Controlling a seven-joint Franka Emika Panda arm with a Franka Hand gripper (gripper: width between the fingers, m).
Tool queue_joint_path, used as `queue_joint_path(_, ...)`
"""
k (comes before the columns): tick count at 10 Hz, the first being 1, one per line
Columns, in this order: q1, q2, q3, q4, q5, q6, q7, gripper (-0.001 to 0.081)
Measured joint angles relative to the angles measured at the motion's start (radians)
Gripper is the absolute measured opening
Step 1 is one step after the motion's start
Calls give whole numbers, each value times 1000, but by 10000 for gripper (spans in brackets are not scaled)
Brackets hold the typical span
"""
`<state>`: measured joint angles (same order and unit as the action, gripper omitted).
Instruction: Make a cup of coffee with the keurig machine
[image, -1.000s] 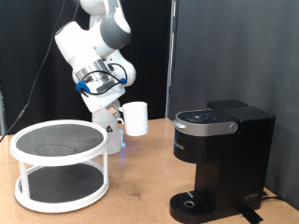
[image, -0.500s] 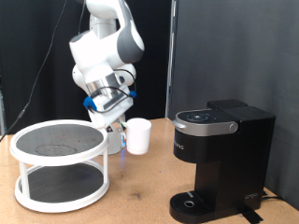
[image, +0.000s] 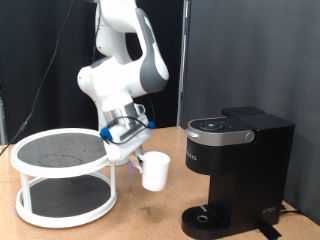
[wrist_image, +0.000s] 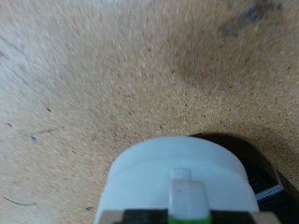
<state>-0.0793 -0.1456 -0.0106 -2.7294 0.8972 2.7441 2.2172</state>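
**A:** While the arm leans low over the wooden table, where does the gripper sit?

**B:** Between the white two-tier stand on the exterior view's left and the coffee machine on the right. Just beside the stand's upper rim, well apart from the machine.

**A:** Fingers?

**B:** Clamped on the cup. White, plain, tilted, hanging off the gripper toward the machine, above the table. Its base is clear of the wood.

**A:** Wrist view agree?

**B:** Yes. The cup fills the lower edge of that picture, its handle pinched between the fingers, speckled wood behind it. A dark rounded shape shows past the cup; too cut off to name.

**A:** Machine state?

**B:** Black, boxy, lid down, silver-rimmed top panel facing up. Round drip base sits on the table with nothing on it.
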Motion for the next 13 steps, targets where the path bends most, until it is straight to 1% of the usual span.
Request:
queue_joint_path(1,26,35,8,6,78,26,-68,7)
queue_joint_path(3,63,91,43,17,203,67,-149,7)
queue_joint_path(4,80,114,65,27,286,91,-198,7)
queue_joint_path(6,106,157,107,63,444,132,-288,7)
queue_joint_path(7,114,177,123,84,497,149,-315,7)
queue_joint_path(8,117,196,137,103,531,163,-334,7)
queue_joint_path(11,118,243,157,143,558,183,-344,7)
queue_joint_path(13,118,273,163,170,602,199,-382,7)
